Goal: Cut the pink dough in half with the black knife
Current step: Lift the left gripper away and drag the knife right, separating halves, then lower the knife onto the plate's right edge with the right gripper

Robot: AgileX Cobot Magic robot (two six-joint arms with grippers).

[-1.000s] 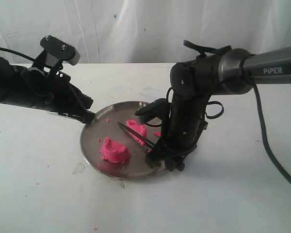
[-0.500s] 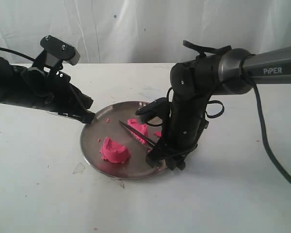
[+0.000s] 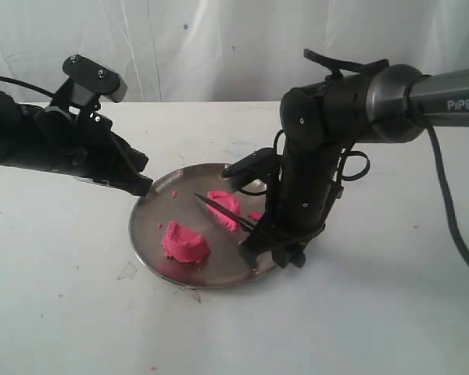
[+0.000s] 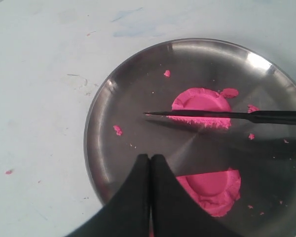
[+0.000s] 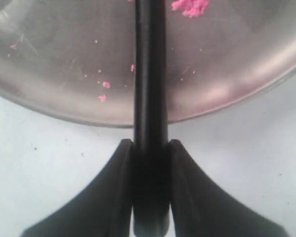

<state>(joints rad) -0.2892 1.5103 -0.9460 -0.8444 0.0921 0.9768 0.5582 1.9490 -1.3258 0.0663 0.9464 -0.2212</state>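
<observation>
right tool (image 5: 149, 148) clamps knife (image 4: 227, 115) handle, blade raised above the halves | dough (image 3: 184, 241) lies split, cut looks done | left tool (image 4: 150, 163) closed, empty, hovering near plate (image 3: 152, 205) rim, not touching it

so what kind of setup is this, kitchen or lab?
Likely a lab test bench, not a kitchen: plain white table, a white curtain behind it, and two arms working pink dough on a steel plate with a knife.
</observation>
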